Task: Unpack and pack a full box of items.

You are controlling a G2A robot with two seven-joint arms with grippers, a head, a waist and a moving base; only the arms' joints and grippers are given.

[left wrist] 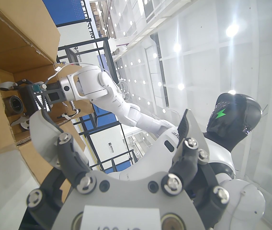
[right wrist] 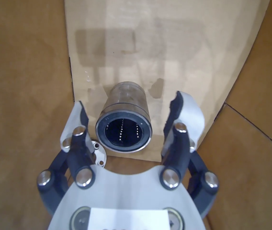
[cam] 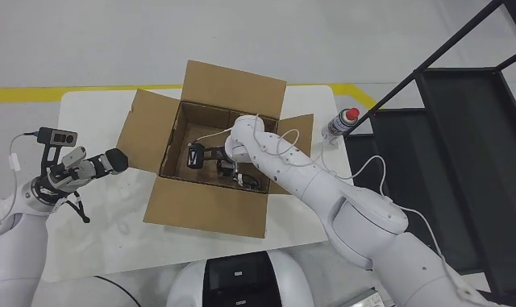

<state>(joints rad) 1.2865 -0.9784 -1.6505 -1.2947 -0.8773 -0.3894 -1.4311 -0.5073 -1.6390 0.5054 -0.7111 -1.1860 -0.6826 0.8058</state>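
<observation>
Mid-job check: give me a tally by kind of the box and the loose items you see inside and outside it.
cardboard box: 1
metal cylinder, inside the box: 1
small metal disc, inside the box: 1
red-capped bottle, outside the box: 1
Total: 4

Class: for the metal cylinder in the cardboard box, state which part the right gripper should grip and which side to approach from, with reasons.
Likely best: grip the metal cylinder across its curved outer wall, about mid-length, coming from its open-bore end. It points that end at the right gripper, whose open fingers flank it; the visible end is a hollow bore, offering no hold.
</observation>
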